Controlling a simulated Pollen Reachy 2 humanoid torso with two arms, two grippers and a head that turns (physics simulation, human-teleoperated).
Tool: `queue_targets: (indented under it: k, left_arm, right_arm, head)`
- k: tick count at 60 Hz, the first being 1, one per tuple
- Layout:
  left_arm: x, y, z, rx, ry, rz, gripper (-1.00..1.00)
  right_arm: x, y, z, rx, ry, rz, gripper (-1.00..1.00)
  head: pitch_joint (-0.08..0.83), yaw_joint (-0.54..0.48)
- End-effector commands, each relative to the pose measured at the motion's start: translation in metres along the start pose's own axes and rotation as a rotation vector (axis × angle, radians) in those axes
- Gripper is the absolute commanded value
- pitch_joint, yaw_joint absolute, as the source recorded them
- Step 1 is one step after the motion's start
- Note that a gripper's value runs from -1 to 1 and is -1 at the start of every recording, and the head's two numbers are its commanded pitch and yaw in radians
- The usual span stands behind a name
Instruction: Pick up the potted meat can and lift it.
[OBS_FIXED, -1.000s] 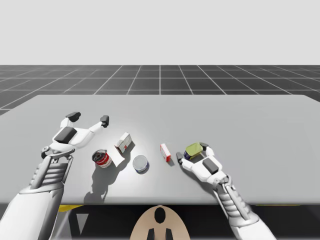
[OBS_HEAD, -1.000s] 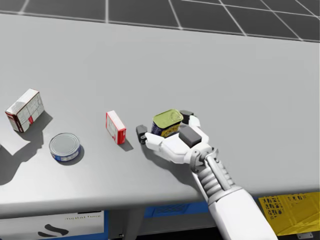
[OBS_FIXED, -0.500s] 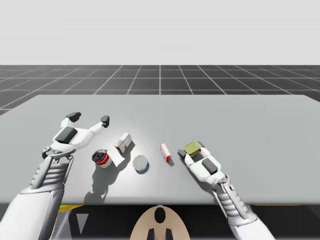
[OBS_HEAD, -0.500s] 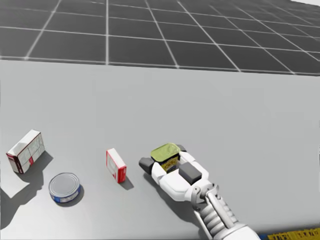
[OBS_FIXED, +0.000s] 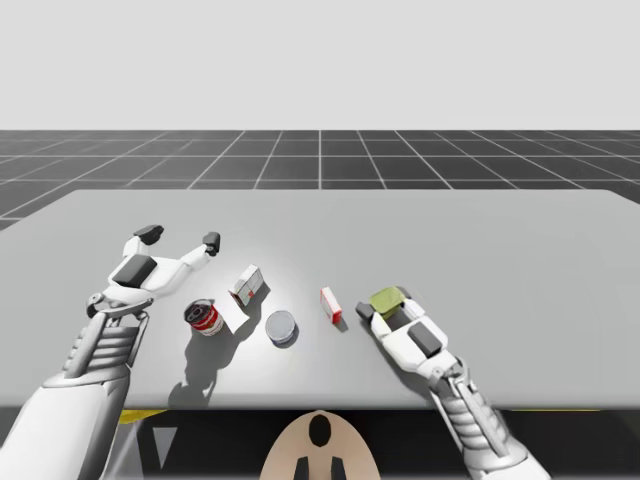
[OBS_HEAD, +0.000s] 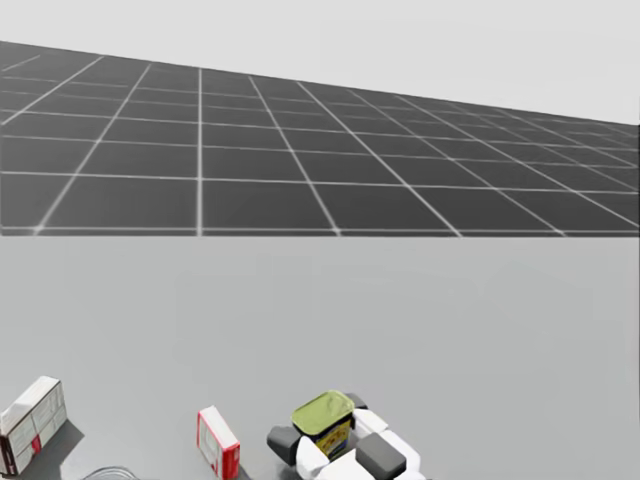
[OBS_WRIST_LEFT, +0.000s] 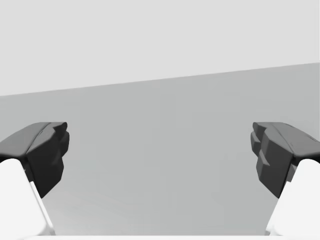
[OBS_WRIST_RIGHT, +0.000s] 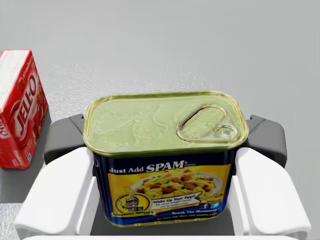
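Two tools, one gripping the can
Right tool pinches the upright can from both sides, just beside a red box, toward the near edge of the bench; left tool hovers spread wide, well apart from it

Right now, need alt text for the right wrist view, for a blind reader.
My right gripper is shut on a rectangular blue can with a greenish pull-tab lid, its fingers pressing on both sides. A small red box stands beside the gripper on the grey table.
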Motion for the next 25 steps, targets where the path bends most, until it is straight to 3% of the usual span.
queue_targets:
  k: [1,20,25]
  left_arm:
    - [0.0,0.0,-0.001,0.001,0.003,-0.001,-1.0]
    - [0.001,0.001,-0.001,0.004,0.0,0.003,-1.0]
    - [0.001,0.001,-0.001,0.005,-0.001,0.005,-1.0]
  right_arm:
    - [0.048,0.005,0.007,0.005,-0.141,0.008,1.0]
    - [0.152,0.011,0.042,-0.032,-0.398,0.078,1.0]
    - [0.183,0.014,0.055,-0.048,-0.486,0.116,1.0]
  head:
    - [0.303,-0.26]
    - [0.295,-0.26]
    - [0.293,-0.26]
